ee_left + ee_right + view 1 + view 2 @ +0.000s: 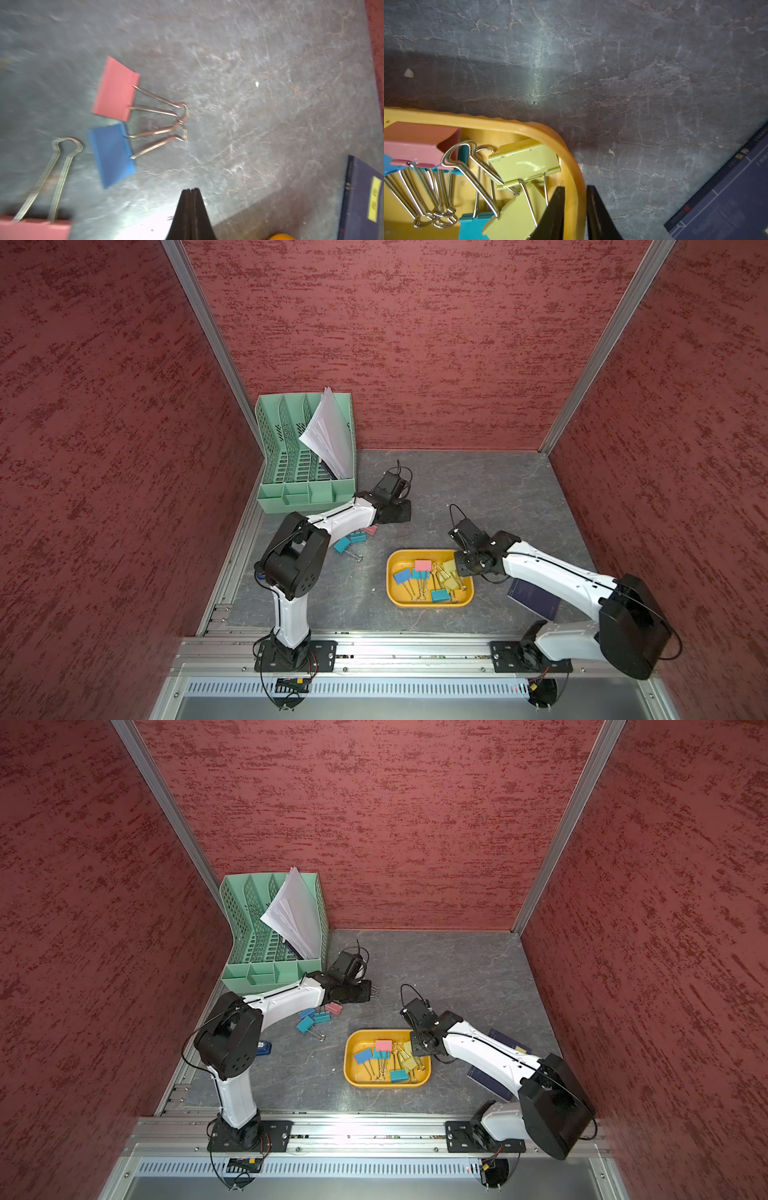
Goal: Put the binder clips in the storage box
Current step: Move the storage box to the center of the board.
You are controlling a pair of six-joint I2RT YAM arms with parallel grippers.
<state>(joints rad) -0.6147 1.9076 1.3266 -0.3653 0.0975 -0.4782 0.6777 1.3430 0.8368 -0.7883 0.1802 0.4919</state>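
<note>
Six clips [383, 1045] lie in the box [351, 1073], six on the worktop [457, 977]. Left tool [190, 190] together; right tool [575, 188] slightly apart.

Table [612, 62] I work on: matt grey stone-look, veined. Storage box [488, 123]: smooth glossy yellow plastic. Binder clips [525, 162]: satin painted bodies, shiny wire metal handles. File organizer [274, 435]: matt mint plastic, 1 white paper sheaf [328, 431]. Walls [415, 344]: rough red.
</note>
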